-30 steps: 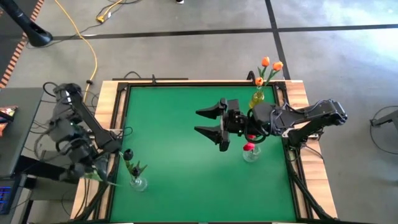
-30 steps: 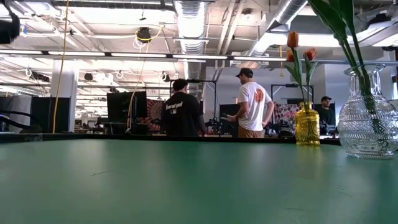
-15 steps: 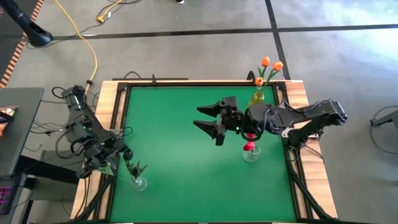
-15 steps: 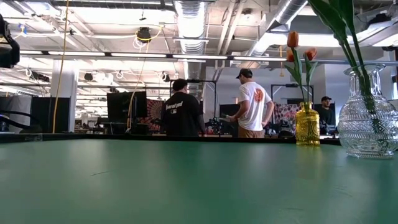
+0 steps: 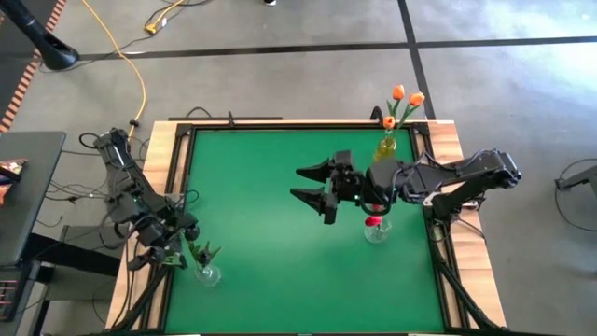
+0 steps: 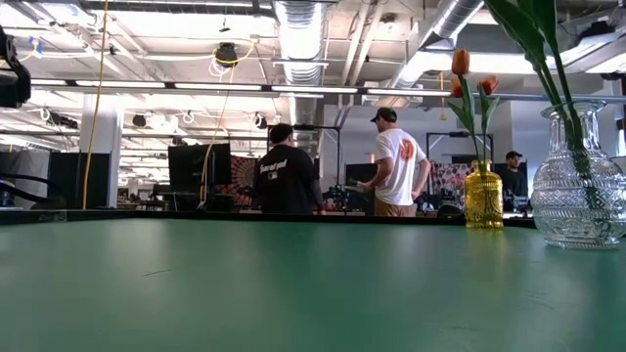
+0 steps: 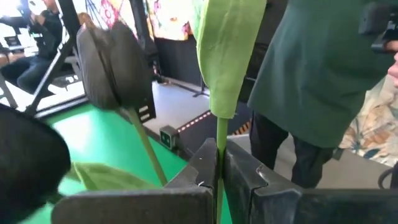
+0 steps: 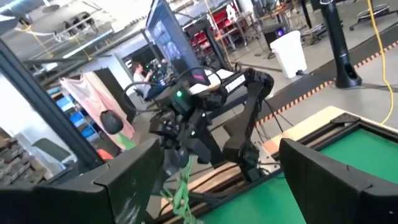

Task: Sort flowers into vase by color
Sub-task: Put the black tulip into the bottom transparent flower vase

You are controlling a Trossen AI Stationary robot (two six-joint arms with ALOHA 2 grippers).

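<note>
High view first, from the left: the left gripper (image 5: 173,245) sits at the table's left edge near the front-left corner, just beside a clear vase (image 5: 207,273) that holds dark tulips (image 5: 192,231). In the left wrist view its fingers (image 7: 261,186) are pressed together on a thin green stem (image 7: 219,158), with a leaf above and a dark flower head close by. The risk here, as I judge it, is that the slender stem slips or bends in the pinch, or that the arm brushes the light vase and tips it, since gripper and vase are so close. Toward the middle-right of the green table (image 5: 261,187), the right gripper (image 5: 315,183) hangs over the surface with its fingers spread wide and nothing between them. Just beside its arm stands a second clear vase (image 5: 376,230) with a red tulip (image 5: 373,220), and at the back-right corner a yellow vase (image 5: 387,146) carries orange tulips (image 5: 403,96); a careless swing of that arm could knock either one. The green surface is otherwise bare, framed in pale wood. Beyond it, the low view shows a large workshop with bright ceiling lights, ducts and monitors, and two people (image 6: 342,168) standing with their backs turned.
</note>
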